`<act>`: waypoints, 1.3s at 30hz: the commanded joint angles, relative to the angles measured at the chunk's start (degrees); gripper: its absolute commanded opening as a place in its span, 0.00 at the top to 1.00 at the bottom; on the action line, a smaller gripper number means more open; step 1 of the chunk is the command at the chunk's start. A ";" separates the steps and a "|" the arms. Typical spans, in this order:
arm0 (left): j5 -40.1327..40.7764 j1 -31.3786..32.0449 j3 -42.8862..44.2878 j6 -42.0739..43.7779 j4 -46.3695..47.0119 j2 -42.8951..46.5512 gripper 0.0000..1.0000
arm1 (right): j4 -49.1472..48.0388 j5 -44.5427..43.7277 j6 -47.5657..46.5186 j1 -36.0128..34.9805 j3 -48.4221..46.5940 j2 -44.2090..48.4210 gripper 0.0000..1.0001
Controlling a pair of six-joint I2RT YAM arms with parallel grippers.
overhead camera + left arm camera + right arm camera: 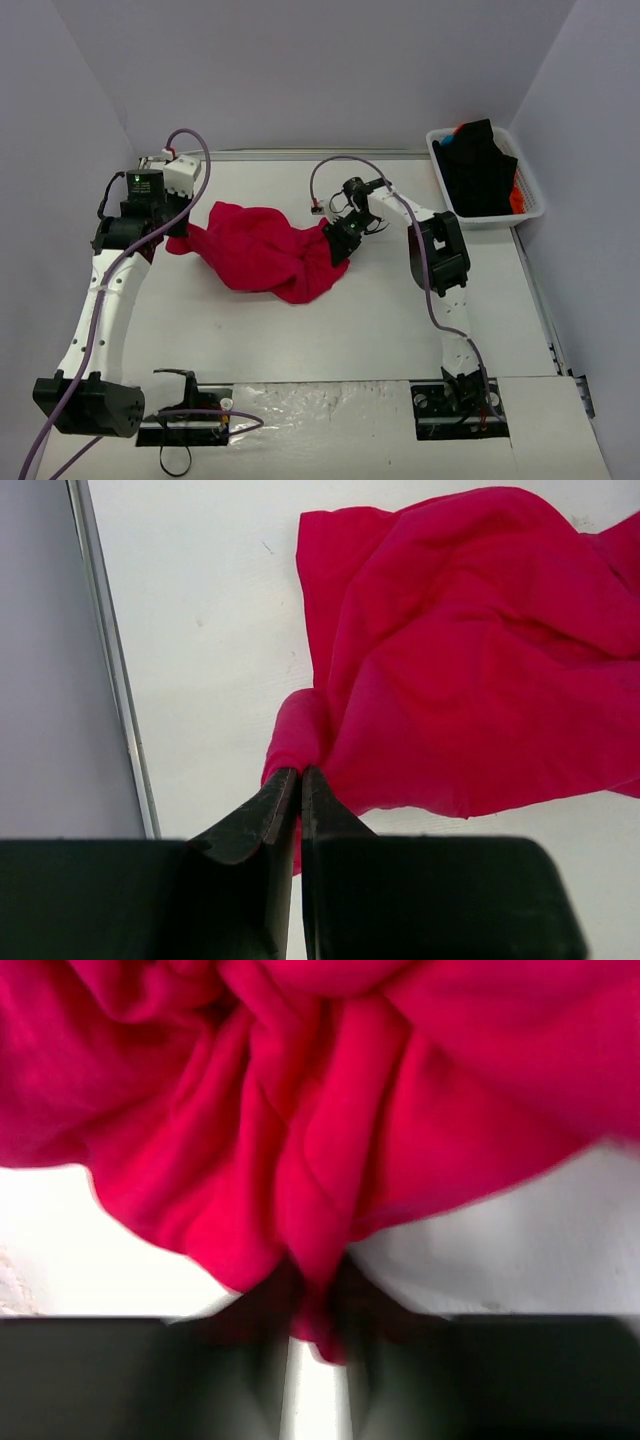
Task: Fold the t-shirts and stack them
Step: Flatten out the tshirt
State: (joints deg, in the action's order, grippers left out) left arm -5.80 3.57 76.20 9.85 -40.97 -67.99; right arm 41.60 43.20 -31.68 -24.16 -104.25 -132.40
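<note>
Left gripper (300, 780) and right gripper (318, 1295) are pinching opposite edges of the crumpled red t-shirt (262, 250); spreading it flat is probably coming next.

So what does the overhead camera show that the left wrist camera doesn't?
Only the overhead view shows the white basket of dark shirts at the far right, and the right pincer at the right edge of the red t-shirt. Only the left wrist view shows, close up, the left pincer shut on a fold at the shirt's edge. Both show that shirt lying crumpled on the white table.
</note>
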 commanded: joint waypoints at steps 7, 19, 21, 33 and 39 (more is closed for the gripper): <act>5.00 -2.25 3.94 -1.14 4.14 -0.30 0.98 | 3.92 -7.77 1.27 5.07 0.72 7.14 1.00; 3.78 -11.22 15.82 -1.59 3.35 -2.07 0.98 | 4.10 -16.74 8.65 18.80 -10.19 23.22 1.00; 3.34 -11.22 15.91 -1.32 3.35 -1.10 0.98 | 4.10 -17.62 8.74 19.15 -10.19 24.46 1.00; 2.02 -11.22 8.61 1.84 3.71 5.32 0.98 | 3.75 -17.45 9.97 19.68 -5.00 30.00 1.00; -2.53 -11.22 6.07 3.77 2.39 8.92 0.98 | 3.57 -17.18 9.97 19.68 0.26 34.31 1.00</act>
State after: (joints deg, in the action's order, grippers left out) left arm -6.20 -7.22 82.48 11.25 -39.18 -62.28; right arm 44.07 26.96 -22.28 -4.91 -106.32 -103.37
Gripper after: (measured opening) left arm 0.033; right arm 0.026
